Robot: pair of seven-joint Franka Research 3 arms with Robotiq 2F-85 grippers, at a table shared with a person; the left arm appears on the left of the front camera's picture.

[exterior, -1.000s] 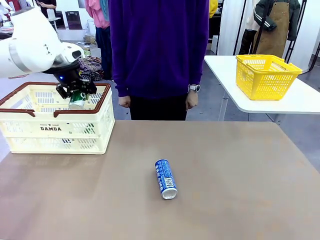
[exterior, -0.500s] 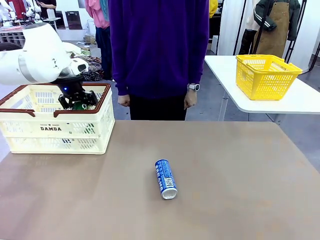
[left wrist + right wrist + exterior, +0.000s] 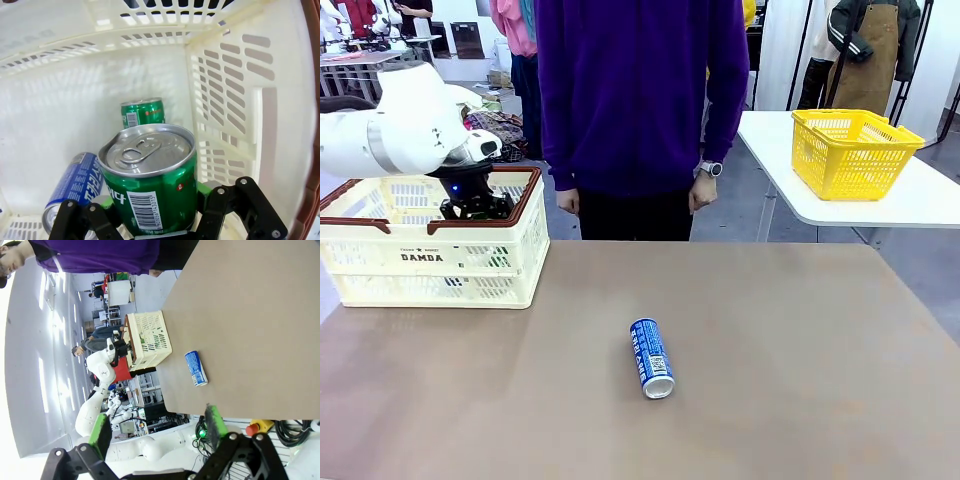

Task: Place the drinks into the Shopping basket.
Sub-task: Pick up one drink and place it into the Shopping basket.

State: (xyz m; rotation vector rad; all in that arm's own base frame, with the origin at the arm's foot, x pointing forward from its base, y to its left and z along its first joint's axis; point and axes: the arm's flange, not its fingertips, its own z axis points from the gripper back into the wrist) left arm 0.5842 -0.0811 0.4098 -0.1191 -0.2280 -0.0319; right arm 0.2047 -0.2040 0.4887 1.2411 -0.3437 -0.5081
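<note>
My left gripper is lowered inside the cream Shopping basket at the table's far left. In the left wrist view the left gripper is shut on an upright green drink can close to the basket's slotted wall. Below it on the basket floor lie another green can and a blue can. A blue drink can lies on its side at the table's middle. My right gripper hangs open off the table, looking across at that blue can and the basket.
A person in a purple top stands at the table's far edge, hands hanging down. A yellow mesh basket sits on a white side table at the back right. Bare brown tabletop surrounds the lying can.
My left gripper has gone down with the green can from above the basket's rim into the basket. The blue can on the table has not moved.
</note>
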